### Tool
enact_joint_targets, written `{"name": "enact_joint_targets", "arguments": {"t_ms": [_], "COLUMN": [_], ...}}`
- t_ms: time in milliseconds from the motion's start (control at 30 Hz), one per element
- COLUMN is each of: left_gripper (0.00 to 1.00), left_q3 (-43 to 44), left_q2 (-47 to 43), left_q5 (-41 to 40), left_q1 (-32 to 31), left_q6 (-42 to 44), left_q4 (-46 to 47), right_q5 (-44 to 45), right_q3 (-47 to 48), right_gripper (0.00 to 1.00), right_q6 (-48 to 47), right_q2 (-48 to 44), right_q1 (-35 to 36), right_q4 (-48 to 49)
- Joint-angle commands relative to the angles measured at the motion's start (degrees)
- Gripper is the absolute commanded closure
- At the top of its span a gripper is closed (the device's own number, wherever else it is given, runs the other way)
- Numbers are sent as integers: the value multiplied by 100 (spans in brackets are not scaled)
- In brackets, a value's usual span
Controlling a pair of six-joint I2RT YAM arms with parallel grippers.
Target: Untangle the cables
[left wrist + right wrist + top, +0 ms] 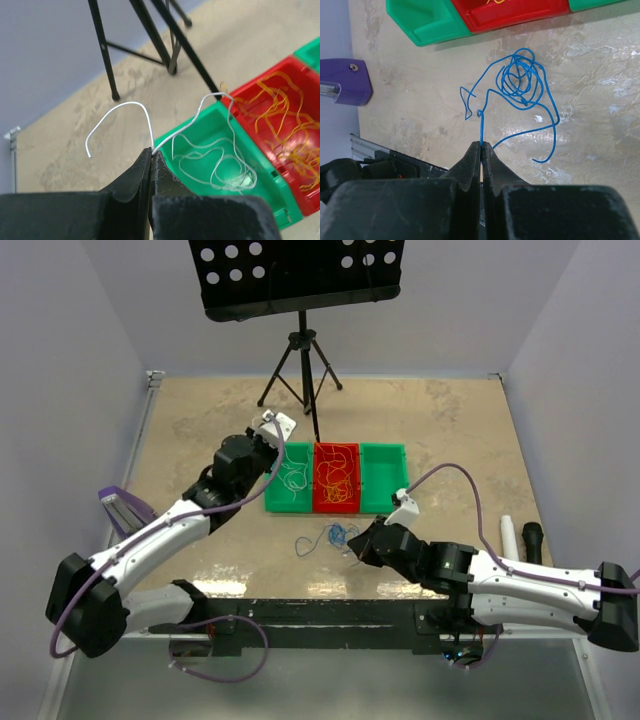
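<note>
The left hand [151, 155] is pinched tight on a thin white wire strand [122, 106]. On one side of the fingertips the strand arcs up and droops to a free end. On the other side it rises, then drops into the left green plastic tray [192, 132], where more loose white wire loops [220, 162] lie. From above, this hand hangs over the far left corner of that tray. The red plastic tray [337, 508] just beside it holds a heap of yellow-orange wire strands [282, 117]. The right hand [482, 145] is clamped partway along a tangled blue wire [520, 82]. This wire lies on the mottled tan bench [600, 100] just in front of the trays. A purple block [345, 80] sits on the bench, well apart from the tangle.
</note>
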Motion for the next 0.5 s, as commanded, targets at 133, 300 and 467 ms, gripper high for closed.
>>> {"name": "enact_joint_targets", "arguments": {"t_ms": [133, 300, 467], "left_gripper": [100, 100, 100], "left_q3": [232, 425, 750], "left_q2": [1003, 1400, 1821], "left_q5": [189, 39, 285], "left_q1": [235, 227, 191], "left_q6": [-384, -331, -392], "left_q4": [-884, -1297, -1384], "right_q5": [119, -38, -83], "right_q3": [211, 176, 246], "right_gripper": [100, 100, 100], "right_q6": [-189, -329, -374], "right_q2": [32, 84, 357], "right_q1": [27, 27, 27], "right_q4": [116, 318, 458]}}
